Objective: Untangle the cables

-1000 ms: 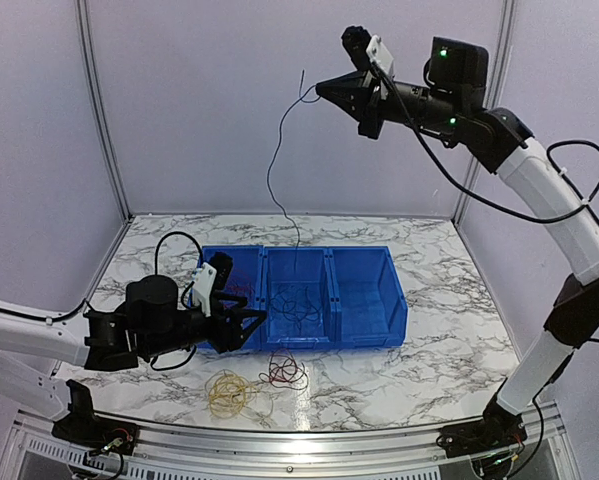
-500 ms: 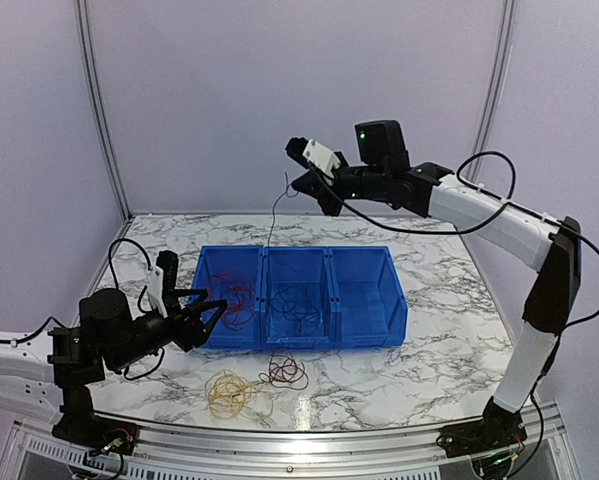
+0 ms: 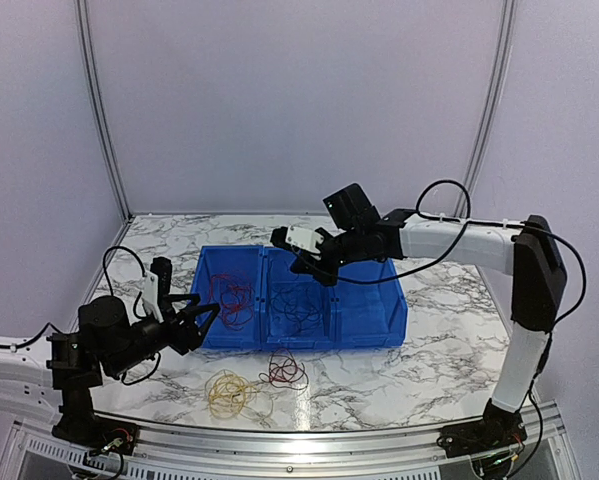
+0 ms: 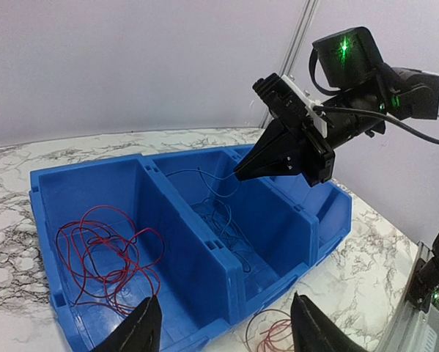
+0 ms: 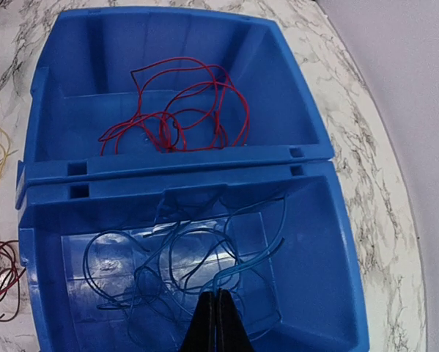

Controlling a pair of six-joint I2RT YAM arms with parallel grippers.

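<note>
A blue three-compartment bin [image 3: 365,334] stands mid-table. A red cable [image 3: 234,295] lies looped in its left compartment, also in the left wrist view [image 4: 102,253] and the right wrist view [image 5: 175,110]. A dark blue cable [image 3: 297,305] lies coiled in the middle compartment. My right gripper [image 3: 304,262] hangs low over that compartment, shut on the end of the blue cable [image 5: 237,268]. A yellow cable [image 3: 229,392] and a dark red cable [image 3: 285,371] lie on the table in front of the bin. My left gripper [image 3: 207,320] is open and empty at the bin's front left corner.
The bin's right compartment [image 3: 364,290] holds nothing. The marble table [image 3: 449,340] is ringed by pale walls and metal posts. The right arm [image 3: 449,240] reaches across above the bin from the right.
My right gripper has come down from high above the bin to just over the middle compartment, and the blue cable has settled into it. My left gripper has drawn back leftward.
</note>
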